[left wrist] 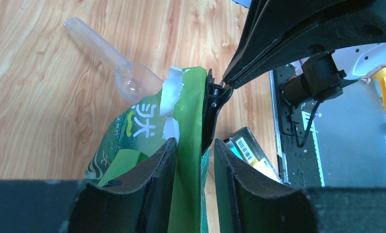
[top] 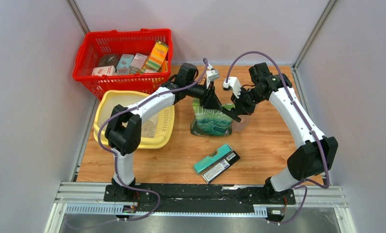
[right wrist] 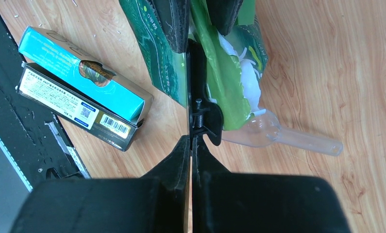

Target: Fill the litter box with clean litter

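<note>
The pale-yellow litter box (top: 105,104) lies at the left with a patch of beige litter (top: 148,127) inside. A green printed bag (top: 211,120) stands mid-table, its top held closed by a black clip (right wrist: 201,115). My left gripper (top: 212,102) is over the bag's top. In the left wrist view (left wrist: 194,143) its jaws stand on either side of the folded green top edge (left wrist: 188,160). My right gripper (top: 234,112) is shut on the clip's handle, as the right wrist view (right wrist: 191,141) shows. The clip also shows in the left wrist view (left wrist: 211,97).
A translucent scoop (right wrist: 278,133) lies on the wood beside the bag, to its right. A teal box and a black box (top: 216,161) lie in front of the bag. A red mesh basket (top: 123,53) with several packets stands behind the litter box. Grey walls close both sides.
</note>
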